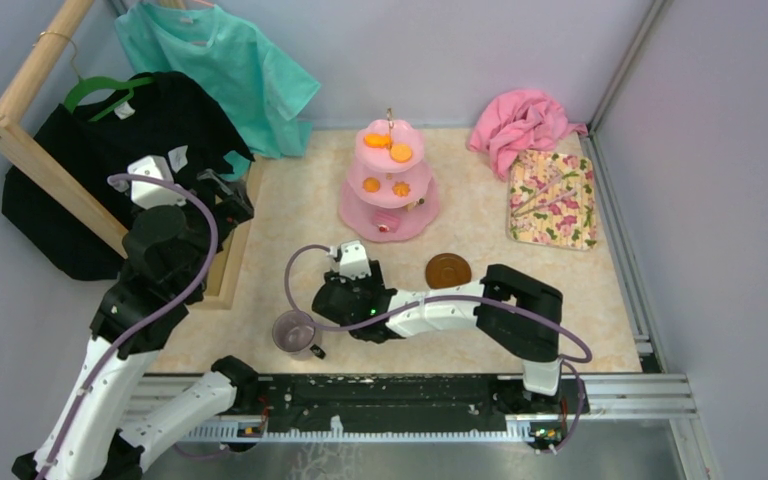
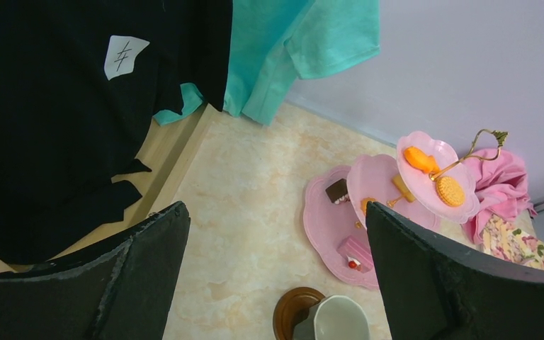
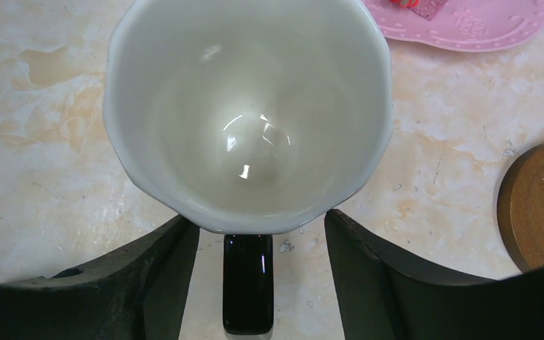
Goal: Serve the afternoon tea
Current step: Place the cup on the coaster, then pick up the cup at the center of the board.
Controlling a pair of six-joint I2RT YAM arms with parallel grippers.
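Standing by at the tea table, I have the right gripper (image 3: 258,234) low behind the white mug (image 3: 248,120). Its two fingers are spread either side of the black handle (image 3: 248,290) with a gap on each side, so it grips nothing. The mug stands upright just in front of the pink cake stand (image 1: 390,195). In the left wrist view a brown saucer (image 2: 287,312) shows from under one side of it, so I judge the mug is seated there, though the right wrist view hides the contact.

A second saucer (image 1: 448,270) lies bare on the table (image 1: 290,215), a little to the right. The grey mug (image 1: 294,330) sits nearer the arms' bases, apart from both, and pairing it with that saucer looks to me like the next job. The stand carries its snacks (image 1: 389,148) on all three tiers at centre-back, I'd guess so that either arm can reach it.

The left gripper (image 2: 276,212) hangs high beside the hanging shirts (image 2: 42,142), fingers wide apart and empty, seemingly parked out of the right arm's path. Backing the right fingers away calls for a straight pull, since a sideways drift could catch the handle and tip the mug.
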